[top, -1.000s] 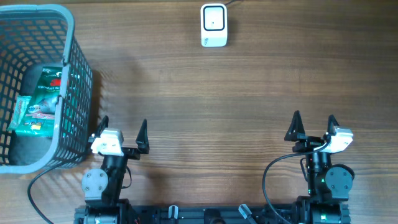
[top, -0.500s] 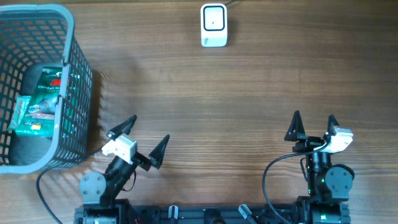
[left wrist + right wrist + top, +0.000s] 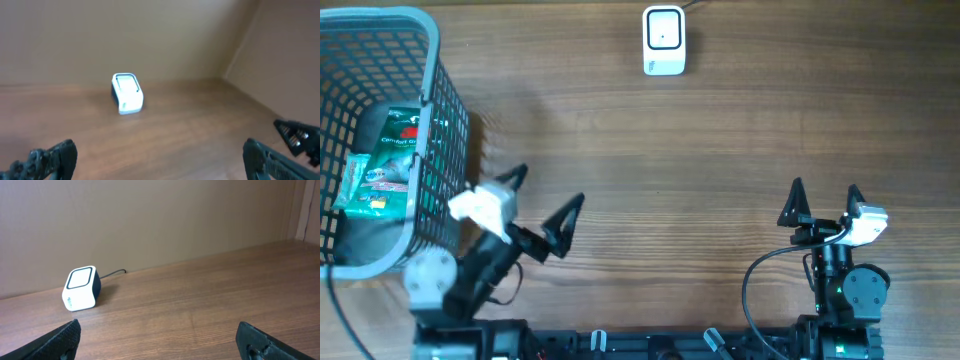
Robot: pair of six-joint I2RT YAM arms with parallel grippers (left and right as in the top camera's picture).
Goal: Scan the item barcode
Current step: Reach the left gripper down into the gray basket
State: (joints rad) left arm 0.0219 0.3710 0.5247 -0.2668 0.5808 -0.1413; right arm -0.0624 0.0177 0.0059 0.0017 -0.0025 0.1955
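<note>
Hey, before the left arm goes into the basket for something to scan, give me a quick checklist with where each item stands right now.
1. The left gripper is open and holds nothing: ok.
2. The right gripper is open, empty and off to the side: ok.
3. An item to pick: the green packet lies on top inside the basket: ok.
4. The left gripper is over the basket opening: not ok, it is outside, beside the wall.
5. Barcode located on the green packet: cannot tell.
6. The scanner stands with bare table before it: ok.
</note>
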